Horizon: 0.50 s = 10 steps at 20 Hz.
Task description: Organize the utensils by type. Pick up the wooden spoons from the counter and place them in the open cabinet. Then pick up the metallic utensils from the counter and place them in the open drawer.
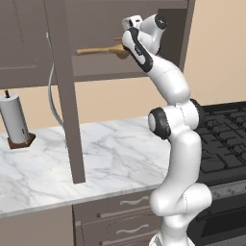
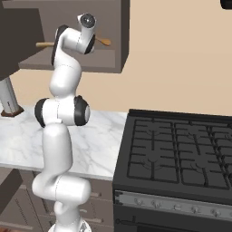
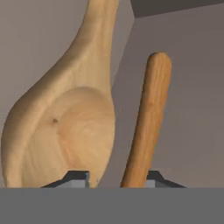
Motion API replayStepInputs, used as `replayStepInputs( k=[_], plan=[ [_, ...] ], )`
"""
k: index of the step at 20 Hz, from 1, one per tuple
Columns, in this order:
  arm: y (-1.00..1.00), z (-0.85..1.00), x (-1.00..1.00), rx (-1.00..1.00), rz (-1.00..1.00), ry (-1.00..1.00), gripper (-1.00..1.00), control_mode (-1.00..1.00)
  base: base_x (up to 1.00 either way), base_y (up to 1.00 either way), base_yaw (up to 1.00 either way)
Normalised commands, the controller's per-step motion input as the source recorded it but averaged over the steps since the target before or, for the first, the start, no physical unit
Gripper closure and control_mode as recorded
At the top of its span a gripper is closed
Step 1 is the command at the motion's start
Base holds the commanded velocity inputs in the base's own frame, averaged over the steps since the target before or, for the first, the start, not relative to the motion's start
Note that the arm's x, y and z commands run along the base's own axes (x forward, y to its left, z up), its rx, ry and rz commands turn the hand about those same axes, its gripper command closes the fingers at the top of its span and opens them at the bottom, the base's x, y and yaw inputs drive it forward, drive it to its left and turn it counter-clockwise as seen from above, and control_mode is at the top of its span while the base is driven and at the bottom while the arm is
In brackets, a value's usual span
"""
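Tool [image 3: 111, 177] inside cabinet [image 1: 120, 72], grip state unclear, two wooden spoons [image 3: 65, 127] btwn its tips

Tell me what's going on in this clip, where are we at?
The white arm has its gripper up inside the open wall cabinet, at shelf level. A wooden spoon lies at the fingertips, its bowl close to the hand camera; a second, darker wooden handle lies beside it. Whether the jaws grip the spoon or have let go isn't clear. A paper towel roll stands on the marble counter.
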Motion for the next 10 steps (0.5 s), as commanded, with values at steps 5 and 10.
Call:
replayStepInputs(
  k=[5,10],
  plan=[
    [0.0,-0.2,-0.01,0.0,0.0,0.0,-1.0,-1.0,0.0,0.0,0.0],
    [-0.01,-0.11,-0.18,0.0,0.0,0.0,-1.0,-1.0,0.0,0.0,0.0]
  ],
)
